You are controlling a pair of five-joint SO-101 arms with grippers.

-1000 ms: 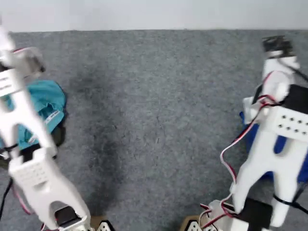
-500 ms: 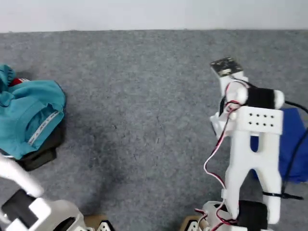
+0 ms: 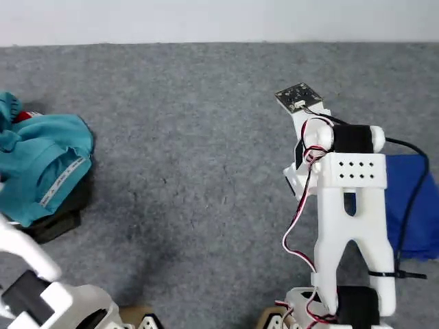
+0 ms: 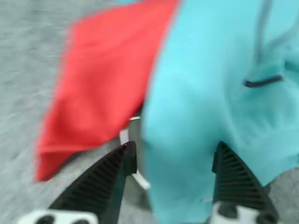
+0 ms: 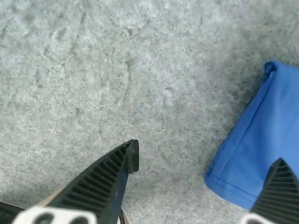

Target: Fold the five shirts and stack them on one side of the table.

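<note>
Right gripper [image 5: 206, 151] spread wide over grey table [image 5: 93, 70] beside blue shirt [image 5: 261, 140] edge; left gripper [image 4: 175, 144] spread over teal shirt [image 4: 210, 70].

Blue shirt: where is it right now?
In the high view the blue shirt lies on the grey table at the right edge, partly hidden behind the right arm.

Bright, even light falls on the grey fuzzy table cover [image 3: 206, 123]. Between the right gripper's [image 5: 206, 154] jaws, the flat blue fabric shirt [image 5: 266, 140] casts a soft shadow.
</note>
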